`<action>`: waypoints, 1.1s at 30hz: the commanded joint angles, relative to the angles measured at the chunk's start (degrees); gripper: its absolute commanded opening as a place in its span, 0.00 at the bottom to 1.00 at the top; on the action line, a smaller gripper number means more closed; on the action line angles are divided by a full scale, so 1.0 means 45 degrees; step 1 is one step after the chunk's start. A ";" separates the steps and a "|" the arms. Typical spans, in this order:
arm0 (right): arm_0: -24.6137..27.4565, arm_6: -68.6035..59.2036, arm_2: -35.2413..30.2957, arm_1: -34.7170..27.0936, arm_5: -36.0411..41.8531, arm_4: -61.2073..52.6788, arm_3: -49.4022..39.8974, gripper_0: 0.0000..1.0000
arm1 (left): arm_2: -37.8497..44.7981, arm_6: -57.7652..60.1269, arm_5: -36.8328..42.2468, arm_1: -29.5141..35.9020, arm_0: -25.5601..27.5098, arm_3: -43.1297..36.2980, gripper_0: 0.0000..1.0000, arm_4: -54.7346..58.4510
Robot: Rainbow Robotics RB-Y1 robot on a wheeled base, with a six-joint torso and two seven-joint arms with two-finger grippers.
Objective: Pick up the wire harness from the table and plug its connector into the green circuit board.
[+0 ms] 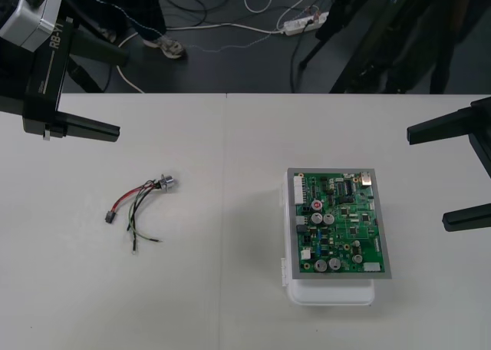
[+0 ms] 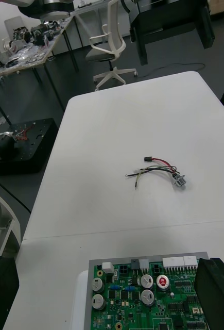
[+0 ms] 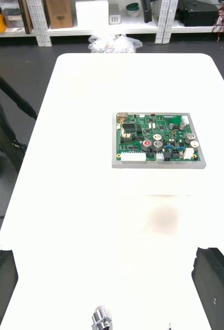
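The wire harness (image 1: 142,200) lies loose on the left half of the table, its small black plug (image 1: 110,217) toward the near left and its round metal socket (image 1: 165,184) toward the far right. The green circuit board (image 1: 337,223) sits on its white base (image 1: 330,295) at the right. My left gripper (image 1: 123,94) hangs open above the table's far left, beyond the harness. My right gripper (image 1: 426,177) stands open at the right edge, beside the board. The right wrist view has the board (image 2: 142,294) close by and the harness (image 2: 160,171) further off. The socket (image 3: 101,317) lies well below and ahead of the left fingers (image 3: 214,278).
A seam (image 1: 225,212) runs down the table between harness and board. Dark floor with cables and a power strip (image 1: 303,24) lies past the far edge. Bare table surrounds the harness on all sides.
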 commanded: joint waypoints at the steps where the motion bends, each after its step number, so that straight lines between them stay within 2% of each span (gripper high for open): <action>1: -0.0345 0.0360 0.0016 0.0143 -0.0067 -0.0127 -0.0287 1.00 | 0.0400 -0.0645 0.0544 -0.0150 0.0109 -0.0128 1.00 -0.0050; 33: -0.0345 0.0360 0.0016 0.0143 -0.0067 -0.0127 -0.0287 1.00 | 0.0400 -0.0645 0.0544 -0.0150 0.0109 -0.0128 1.00 -0.0050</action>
